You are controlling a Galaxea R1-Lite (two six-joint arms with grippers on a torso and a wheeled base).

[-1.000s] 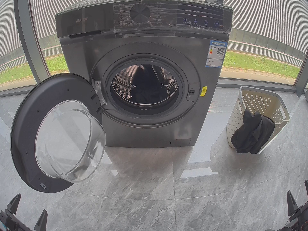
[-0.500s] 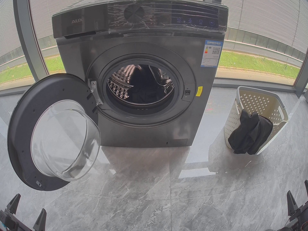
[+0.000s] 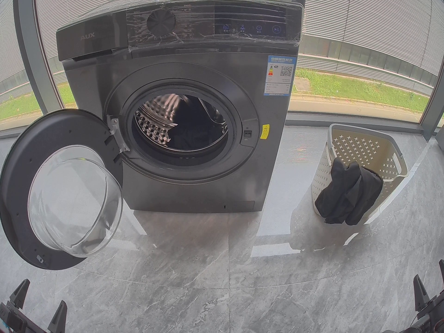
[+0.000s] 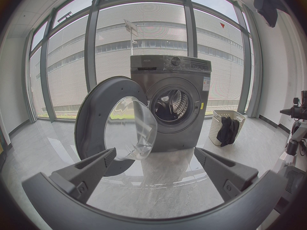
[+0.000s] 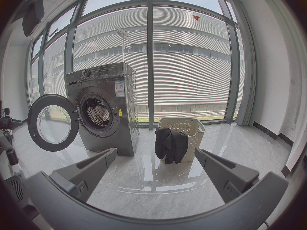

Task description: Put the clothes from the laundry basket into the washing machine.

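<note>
A grey front-loading washing machine stands ahead on the floor, its round door swung wide open to the left and the steel drum exposed. To its right sits a cream laundry basket with a black garment draped over its front rim. My left gripper is open at the bottom left of the head view, far from both. My right gripper is open too, low at the bottom right, with the basket and black garment straight ahead of it.
Grey marble floor lies open between me and the machine. Tall window frames and glass run behind the machine and basket. The open door juts out into the floor space on the left.
The whole head view has shifted: machine and basket now sit further left in the picture, so the camera has turned or moved right. Both grippers keep their places in the frame.
</note>
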